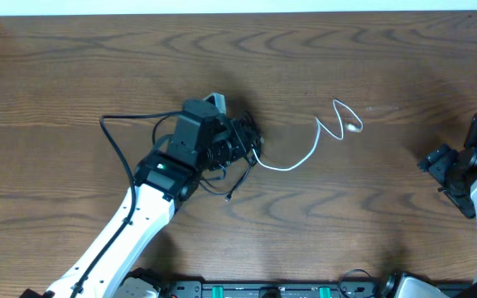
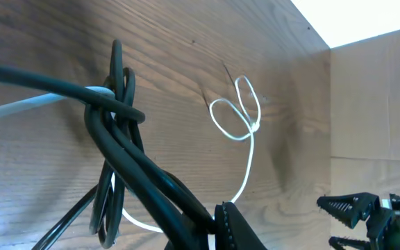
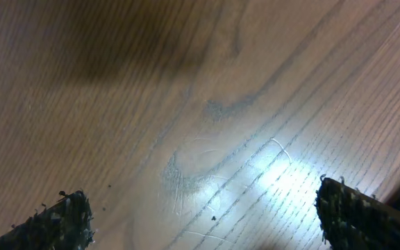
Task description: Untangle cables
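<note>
A knot of black cables [image 1: 232,149] hangs from my left gripper [image 1: 245,142] above mid-table. The left wrist view shows that gripper [image 2: 217,232] shut on the black cables [image 2: 120,125], which hang taut from its jaws in a twisted bundle. The white cable [image 1: 303,156] runs out of the knot to the right and ends in small loops [image 2: 238,114] flat on the wood. My right gripper [image 1: 439,170] sits at the far right, well apart from the cables. It stands open [image 3: 203,215], with only bare table between its fingertips [image 3: 68,221].
A thicker black arm wire [image 1: 116,136] loops out to the left of the left arm. The wooden table [image 1: 371,58] ends at a pale back edge. Arm bases line the front edge [image 1: 263,290].
</note>
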Controlling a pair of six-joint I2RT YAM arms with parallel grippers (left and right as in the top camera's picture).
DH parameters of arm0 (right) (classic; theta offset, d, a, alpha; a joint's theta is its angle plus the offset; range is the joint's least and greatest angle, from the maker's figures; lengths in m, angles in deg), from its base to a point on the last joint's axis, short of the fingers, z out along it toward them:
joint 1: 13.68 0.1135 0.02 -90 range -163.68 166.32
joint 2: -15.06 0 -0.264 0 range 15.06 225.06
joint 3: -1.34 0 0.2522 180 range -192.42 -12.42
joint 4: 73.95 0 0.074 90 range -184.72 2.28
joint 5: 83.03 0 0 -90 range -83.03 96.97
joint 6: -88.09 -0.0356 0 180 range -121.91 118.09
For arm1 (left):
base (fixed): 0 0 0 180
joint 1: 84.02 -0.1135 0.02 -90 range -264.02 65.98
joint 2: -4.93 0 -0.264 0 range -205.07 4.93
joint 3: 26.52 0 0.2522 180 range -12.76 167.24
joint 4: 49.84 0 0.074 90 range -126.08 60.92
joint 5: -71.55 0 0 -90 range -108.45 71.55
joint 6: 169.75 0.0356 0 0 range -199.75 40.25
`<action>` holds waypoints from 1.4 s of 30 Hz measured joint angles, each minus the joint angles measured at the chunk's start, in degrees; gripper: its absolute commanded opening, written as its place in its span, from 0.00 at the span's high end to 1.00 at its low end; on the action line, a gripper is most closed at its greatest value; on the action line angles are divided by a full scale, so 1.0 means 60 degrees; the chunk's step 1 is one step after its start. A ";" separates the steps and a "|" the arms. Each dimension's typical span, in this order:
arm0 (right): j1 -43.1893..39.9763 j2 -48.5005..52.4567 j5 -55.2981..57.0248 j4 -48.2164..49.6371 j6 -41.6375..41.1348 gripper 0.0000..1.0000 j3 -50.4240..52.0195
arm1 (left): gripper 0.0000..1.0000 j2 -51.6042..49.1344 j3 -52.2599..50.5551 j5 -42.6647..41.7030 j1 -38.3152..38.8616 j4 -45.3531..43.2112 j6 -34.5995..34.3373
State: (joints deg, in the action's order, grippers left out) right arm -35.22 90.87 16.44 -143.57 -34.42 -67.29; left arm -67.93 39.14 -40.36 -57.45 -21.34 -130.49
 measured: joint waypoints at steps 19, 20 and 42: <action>0.0000 0.0000 0.0000 0.0000 0.0004 0.01 0.0000 | 0.93 0.0000 0.0000 0.0211 0.0091 0.0058 0.0000; 0.0000 0.0000 -0.0004 0.0000 0.0004 0.01 0.0000 | 0.92 0.0000 0.0000 0.0211 0.0091 0.0102 0.0000; -0.0007 -0.0004 -0.2659 0.1501 -0.0033 0.01 0.0051 | 0.92 -0.0670 0.0000 0.0164 0.0984 -0.0226 -0.0812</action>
State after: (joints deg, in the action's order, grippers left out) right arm -35.26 90.85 0.49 -134.57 -34.62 -66.98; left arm -71.95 39.14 -39.38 -51.55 -22.69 -135.36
